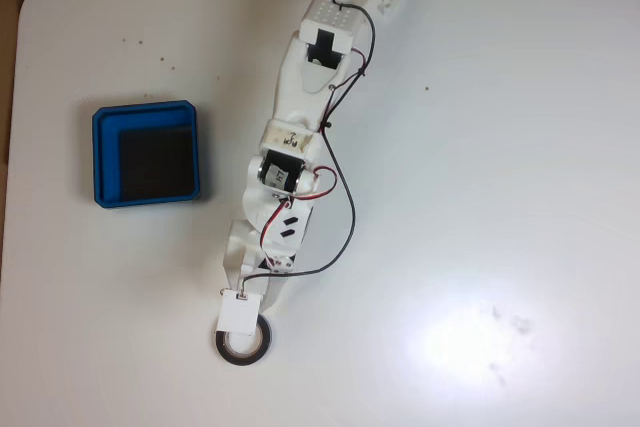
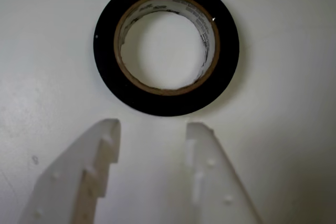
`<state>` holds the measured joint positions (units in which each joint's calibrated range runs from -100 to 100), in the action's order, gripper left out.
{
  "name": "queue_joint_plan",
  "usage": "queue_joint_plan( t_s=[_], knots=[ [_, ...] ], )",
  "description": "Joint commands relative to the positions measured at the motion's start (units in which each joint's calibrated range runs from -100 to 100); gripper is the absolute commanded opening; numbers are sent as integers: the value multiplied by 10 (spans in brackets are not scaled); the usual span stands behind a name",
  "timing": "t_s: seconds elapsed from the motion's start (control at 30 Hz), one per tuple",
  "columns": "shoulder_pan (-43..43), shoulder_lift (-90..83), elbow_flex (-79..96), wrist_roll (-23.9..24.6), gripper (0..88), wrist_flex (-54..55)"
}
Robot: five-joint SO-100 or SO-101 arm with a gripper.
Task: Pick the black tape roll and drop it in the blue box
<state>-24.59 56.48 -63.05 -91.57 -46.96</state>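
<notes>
1. The flat black tape roll (image 2: pixel 167 45) with a tan inner ring lies flat on the white table (image 1: pixel 500 147).
2. In the wrist view, the white plastic two-finger gripper (image 2: pixel 152 129) is slightly open, with a small gap between its fingers (image 2: pixel 102 156).
3. The gripper holds nothing. The roll sits just past the fingertips, not touching them.
4. In the fixed view, the roll (image 1: pixel 243 343) is near the bottom edge, partly under the white arm's (image 1: pixel 300 137) tip.
5. The shallow square blue box (image 1: pixel 146 154) with a black floor sits well apart from the roll, up and to the left.
</notes>
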Motion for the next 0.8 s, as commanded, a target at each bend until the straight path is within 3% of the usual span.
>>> queue_joint_plan(
  t_s=[0.0, 0.53, 0.77],
  knots=[
    [-6, -5, -50, 2, 157, -2],
    [3, 37, -57, -2, 176, 8],
    [5, 75, -58, -5, 176, 121]
  ],
)
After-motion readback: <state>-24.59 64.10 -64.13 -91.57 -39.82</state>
